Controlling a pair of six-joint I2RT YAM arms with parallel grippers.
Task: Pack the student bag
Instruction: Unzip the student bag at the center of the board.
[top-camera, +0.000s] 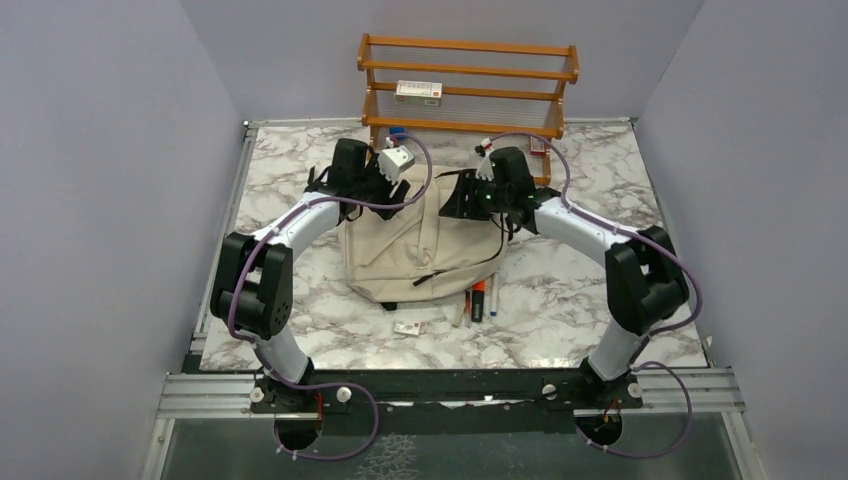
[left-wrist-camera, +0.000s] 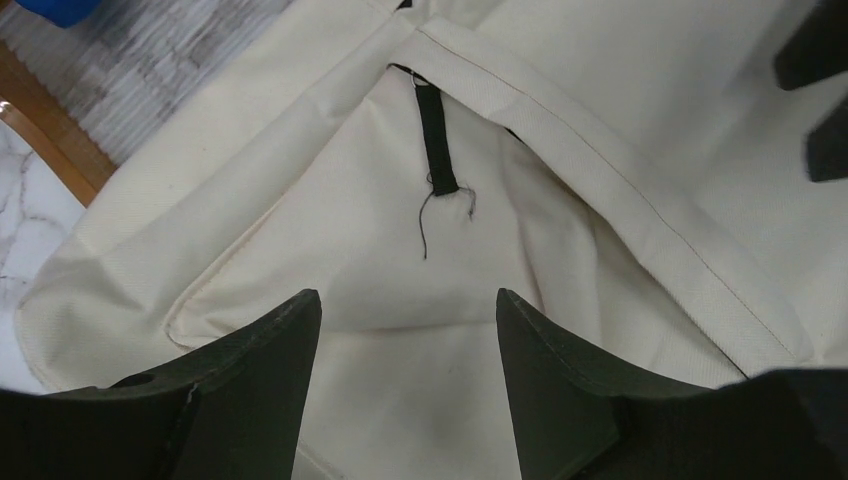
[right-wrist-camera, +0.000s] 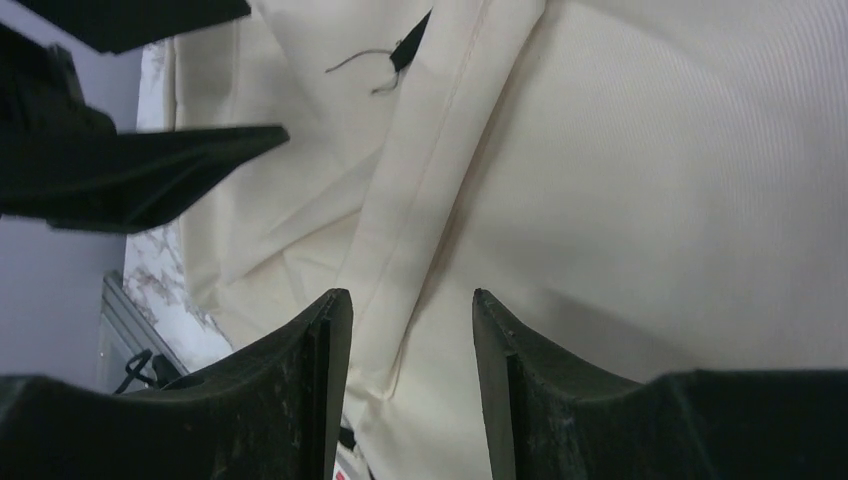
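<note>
The left arm (top-camera: 300, 222) and right arm (top-camera: 580, 222) are alike: white, rounded link shells between bulky black joint housings; a thin purple cable (top-camera: 430, 168) runs along each, looping out at base and wrist; a white block (top-camera: 397, 160) sits on the left wrist; a small green light (top-camera: 487, 197) shows on the right wrist; the left fingers (left-wrist-camera: 250, 370) and right fingers (right-wrist-camera: 290, 400) are matte black wedges, tapering, faintly scuffed along their edges.
</note>
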